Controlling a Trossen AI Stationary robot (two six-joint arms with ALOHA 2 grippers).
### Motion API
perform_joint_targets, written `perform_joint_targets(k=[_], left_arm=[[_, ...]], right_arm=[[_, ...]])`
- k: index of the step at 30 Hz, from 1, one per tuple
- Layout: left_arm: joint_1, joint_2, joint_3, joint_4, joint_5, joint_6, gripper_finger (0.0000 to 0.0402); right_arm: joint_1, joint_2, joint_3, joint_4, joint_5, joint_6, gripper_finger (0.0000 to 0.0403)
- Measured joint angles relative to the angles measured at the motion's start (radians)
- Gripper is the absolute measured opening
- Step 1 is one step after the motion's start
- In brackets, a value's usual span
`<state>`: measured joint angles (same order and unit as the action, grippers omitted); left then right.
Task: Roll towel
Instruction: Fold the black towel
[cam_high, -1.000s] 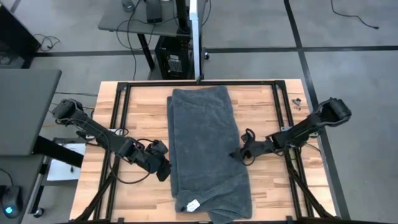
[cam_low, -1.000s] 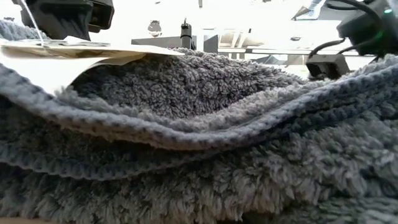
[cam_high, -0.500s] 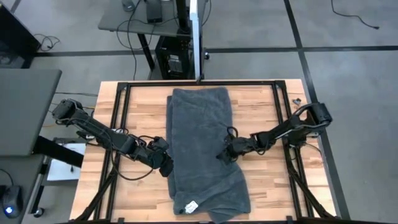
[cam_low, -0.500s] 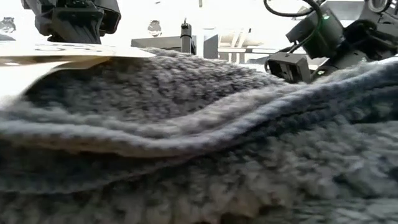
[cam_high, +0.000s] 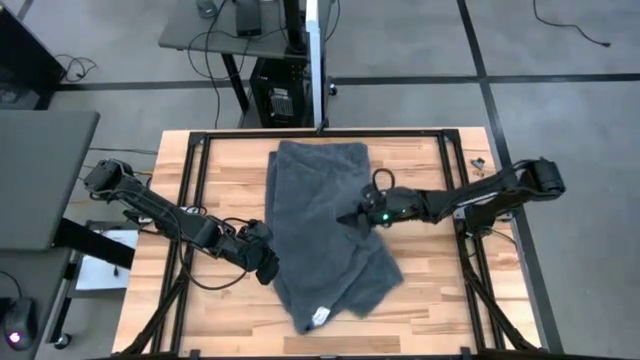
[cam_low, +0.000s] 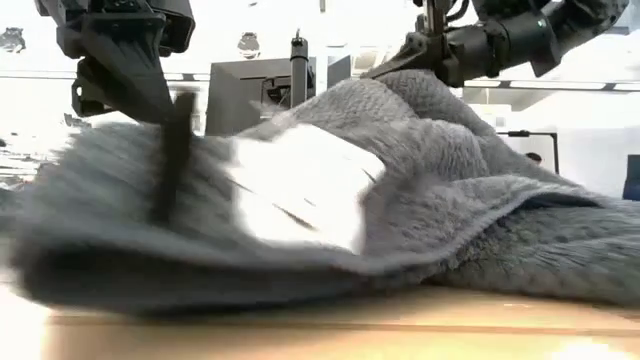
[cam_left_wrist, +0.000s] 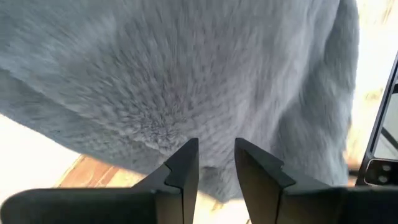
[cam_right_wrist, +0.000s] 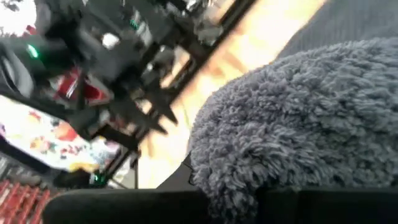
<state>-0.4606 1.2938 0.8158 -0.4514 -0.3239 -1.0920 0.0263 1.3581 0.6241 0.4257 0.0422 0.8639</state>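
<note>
Handling note: you have the towel (cam_high: 325, 235) lying lengthwise down the centre of the desk (cam_high: 225, 185) in the high view, its upper end flat and square, its lower end pulled askew toward the bottom centre, where the white tag (cam_high: 319, 317) sits at the edge. The right end effector (cam_high: 352, 217) is at the middle of the frame, closed on a bunched fold of pile; the right wrist view shows cloth packed between its fingers, and the low view shows that fold lifted into a peak at upper right. The left end effector (cam_high: 268, 268) sits at the towel's left edge, lower left of centre; its fingers (cam_left_wrist: 180, 171) stand slightly parted with pile just ahead of them and nothing gripped. Judged from the drape, the cloth is thick, soft and limp: it will sag and stretch from any single pinch, so expect the free layers to slide and skew. The terry should grip the pads well, with no fragility concern. Take hold at the hem or corners of the lower end, both sides together, so the roll starts straight.
</note>
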Motion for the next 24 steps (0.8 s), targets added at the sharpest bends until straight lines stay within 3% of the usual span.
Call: perform_joint_targets(k=[12,19,24], left_arm=[[-0.009,0.0,0.0,0.126,-0.044,0.127,0.0093],[-0.068,0.004,0.0,0.11,-0.037,0.468,0.0135],[-0.141,0.125,0.003,0.155,-0.036,0.732,0.015]], right_arm=[[0.024,0.032,0.003,-0.207,0.005,0.006,0.0006],[0.055,0.036,0.003,-0.246,-0.003,0.003,0.0006],[0.066,0.036,0.003,-0.281,-0.011,0.013,0.0006]])
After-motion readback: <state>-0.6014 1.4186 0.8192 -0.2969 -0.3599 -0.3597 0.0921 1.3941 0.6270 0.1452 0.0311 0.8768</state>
